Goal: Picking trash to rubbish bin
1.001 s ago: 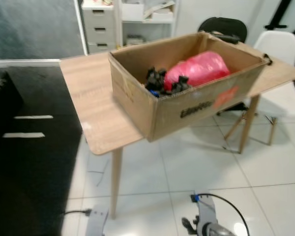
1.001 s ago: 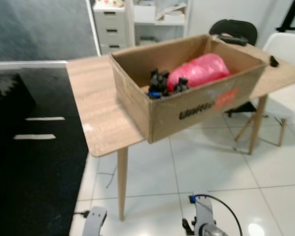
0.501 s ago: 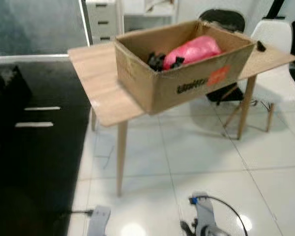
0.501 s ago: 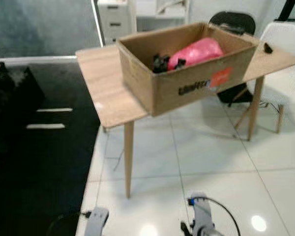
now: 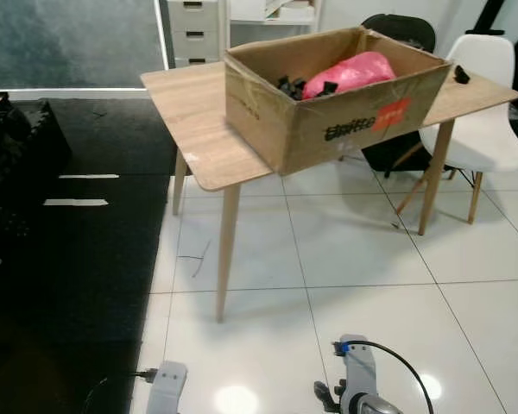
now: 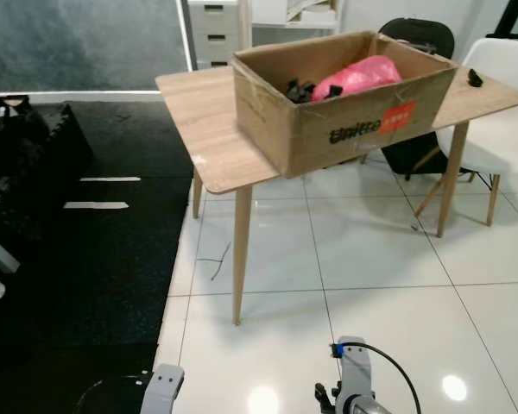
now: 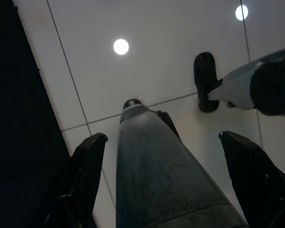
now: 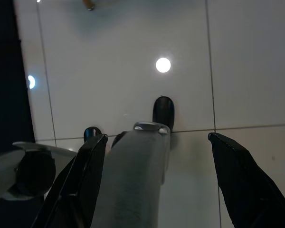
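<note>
A cardboard box [image 5: 328, 129] stands on a wooden table [image 5: 198, 129] ahead of me. Inside it lie a pink plastic bag [image 5: 354, 71] and several small black pieces [image 5: 304, 86]. Both my arms hang low over the white tile floor, well short of the table. The left gripper [image 7: 161, 137] is open, its fingers [image 7: 88, 166] spread on either side of my own leg. The right gripper [image 8: 156, 137] is open in the same way, fingers [image 8: 232, 171] wide, nothing held. My left arm [image 5: 166, 386] and right arm [image 5: 358, 392] show at the bottom edge.
A black mat [image 5: 60, 241] covers the floor to the left. A white chair [image 5: 492, 112] and a black chair [image 5: 397, 30] stand behind the table's right end, where a small black object [image 5: 460, 76] lies. A drawer cabinet [image 5: 194, 26] is at the back.
The camera has pulled back from the table, so the table and box look smaller and farther off. The box and its contents have not moved.
</note>
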